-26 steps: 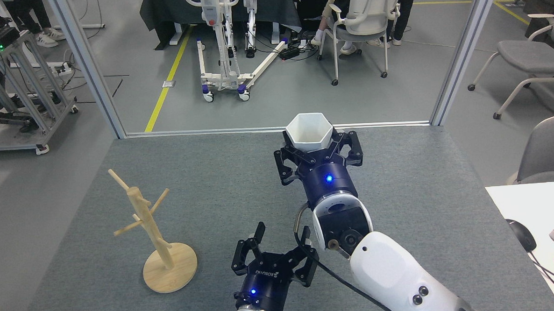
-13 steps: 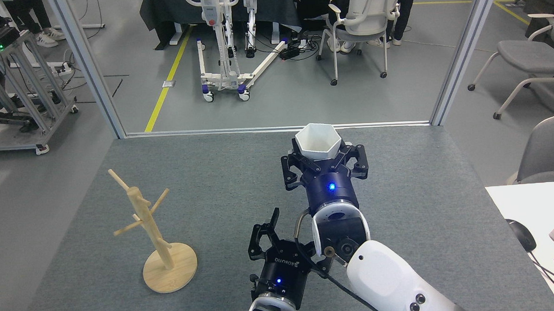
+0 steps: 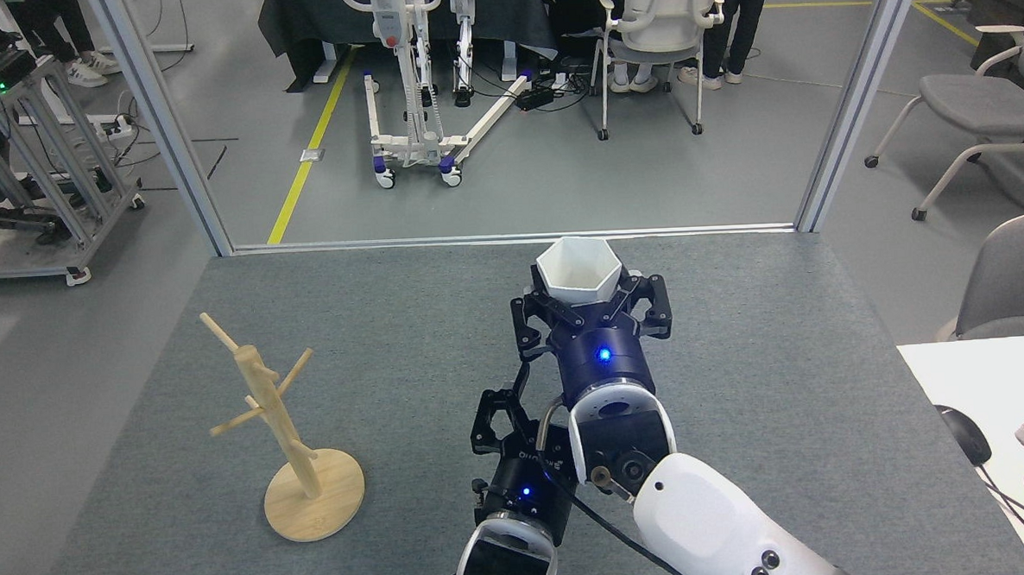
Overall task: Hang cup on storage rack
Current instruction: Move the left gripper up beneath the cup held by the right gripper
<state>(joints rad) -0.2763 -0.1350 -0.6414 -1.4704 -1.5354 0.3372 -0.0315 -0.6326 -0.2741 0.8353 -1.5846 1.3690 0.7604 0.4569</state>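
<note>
The white hexagonal cup (image 3: pixel 578 270) is upright with its mouth up. My right gripper (image 3: pixel 589 308) is shut on its lower part, above the middle of the grey table. My left gripper (image 3: pixel 518 421) sits just below and to the left of the right wrist. Its left finger (image 3: pixel 488 416) is spread outward, and its other finger is hidden behind the right arm. The wooden storage rack (image 3: pixel 277 416) stands on its round base (image 3: pixel 316 503) at the near left, well apart from both grippers, with nothing on its pegs.
The grey table (image 3: pixel 784 379) ends at a metal frame rail (image 3: pixel 510 237) just behind the cup. A white desk corner with a mouse (image 3: pixel 966 434) lies at the right. Chairs and equipment stand on the floor beyond.
My left gripper has moved right and forward, tucking in beside the right wrist. My right gripper with the cup has dropped slightly toward me. A chair in the background has turned.
</note>
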